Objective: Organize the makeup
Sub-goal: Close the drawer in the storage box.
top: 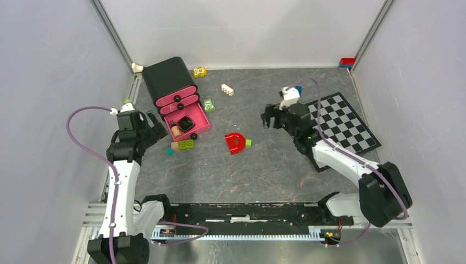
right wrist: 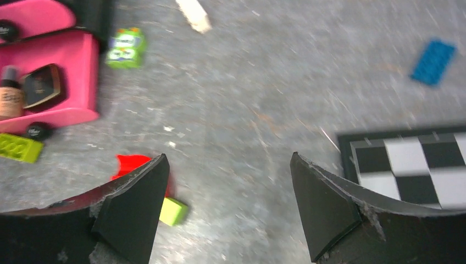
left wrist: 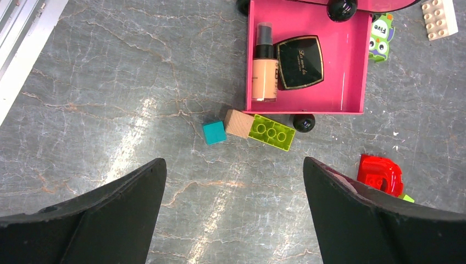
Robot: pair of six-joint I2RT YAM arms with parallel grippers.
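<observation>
Two makeup items lie side by side in the open pink drawer [left wrist: 351,66]: a beige bottle [left wrist: 264,69] with a black cap and a square black compact [left wrist: 299,61]. The left gripper [left wrist: 233,163] hangs above the table [left wrist: 110,82] just left of the drawer, jaws wide and empty. The right gripper [right wrist: 228,158], equally wide and empty, hovers between the red D-shaped piece [right wrist: 131,164] and the checkered mat [right wrist: 406,159].

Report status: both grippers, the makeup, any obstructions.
Left gripper open, empty. Right gripper open, empty. Bottle and compact lie in open pink drawer. Green brick, wooden block crowd drawer front.
</observation>
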